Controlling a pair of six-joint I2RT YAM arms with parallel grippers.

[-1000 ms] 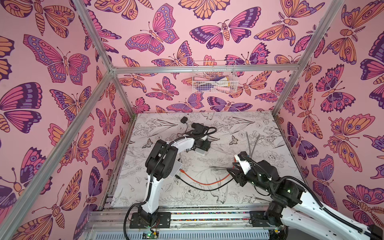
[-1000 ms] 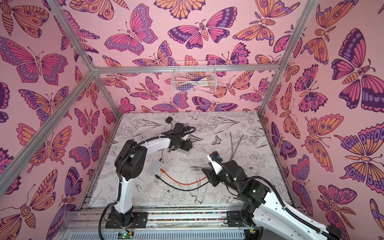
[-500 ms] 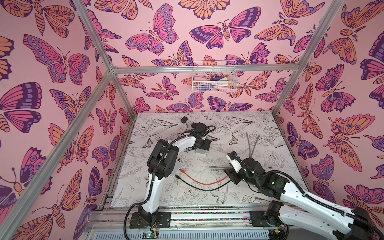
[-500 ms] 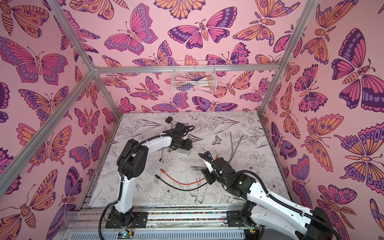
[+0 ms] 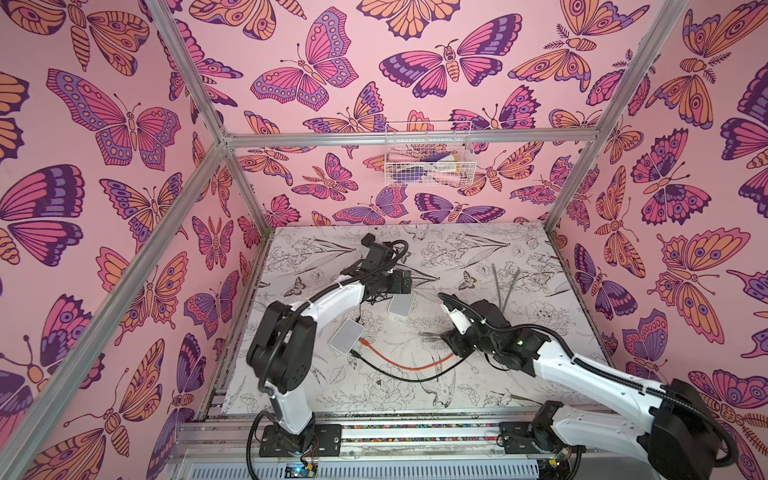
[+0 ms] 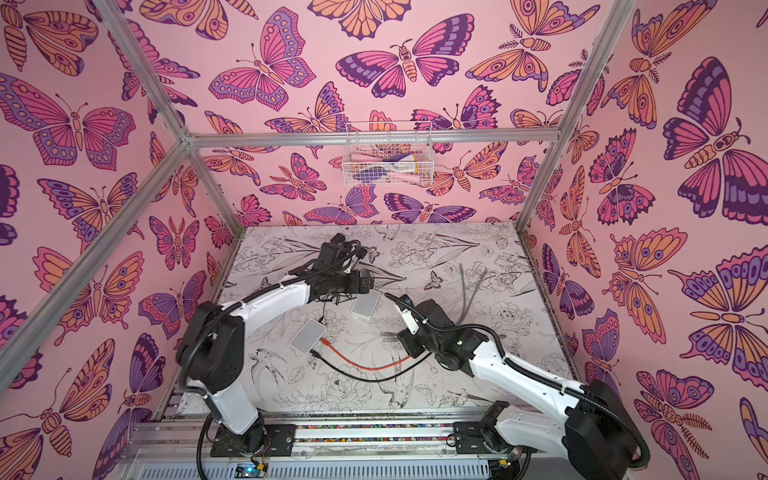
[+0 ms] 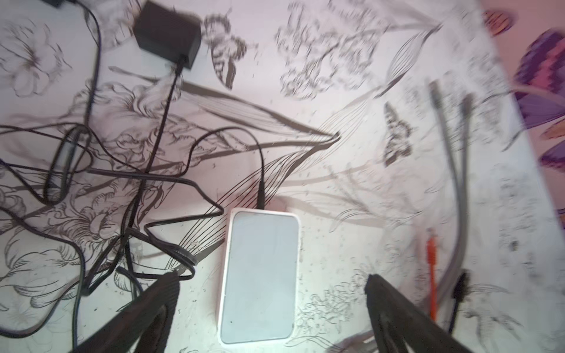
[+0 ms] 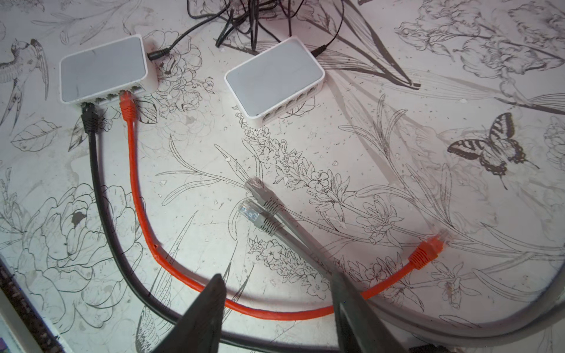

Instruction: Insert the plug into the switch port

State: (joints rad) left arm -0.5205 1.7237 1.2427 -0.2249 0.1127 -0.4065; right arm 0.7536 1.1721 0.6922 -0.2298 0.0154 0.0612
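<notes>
Switch (image 7: 260, 275) lies between the widely spread left jaws; near that switch the right jaws, also spread, hover with grey plugs (image 8: 260, 218) alongside one finger (image 8: 348, 305).

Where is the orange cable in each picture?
Top view: orange cable curves away from the near switch.
Top view: orange cable curves away from the near switch.
Left wrist: orange cable beside the grey cables.
Right wrist: orange cable plugged into the near switch.
Shared landmark: far switch.
</notes>
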